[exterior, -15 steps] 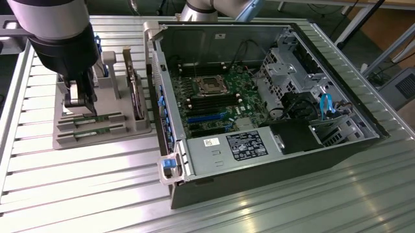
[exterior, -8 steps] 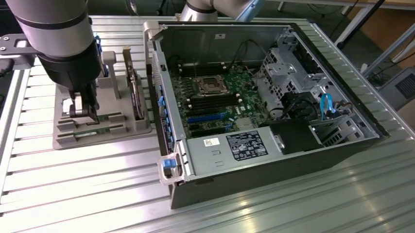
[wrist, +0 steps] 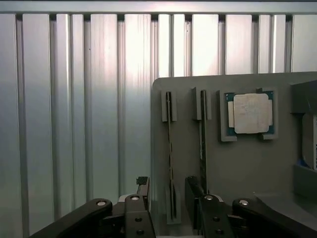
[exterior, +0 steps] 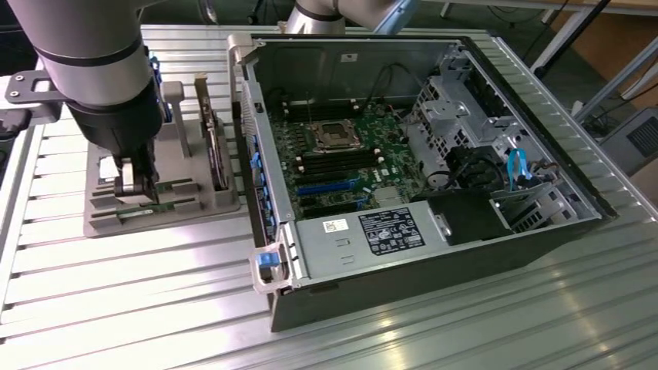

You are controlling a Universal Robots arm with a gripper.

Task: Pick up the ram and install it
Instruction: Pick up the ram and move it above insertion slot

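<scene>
Pick-up stage: the pincer (wrist: pixel 170 203), jaws apart, straddles the ram (wrist: pixel 171 148) in its grey holder (wrist: pixel 247 163), at nine o'clock of the computer case (exterior: pixel 350 55). A clean grip likely needs it centred.

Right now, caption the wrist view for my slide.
Open gripper straddling one upright memory stick in the gray tray, processor alongside.

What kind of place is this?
Probably a robot lab or workshop for building computers: a grey robot arm hangs over a grey parts tray on a ribbed metal table, beside an open black computer case.
</scene>
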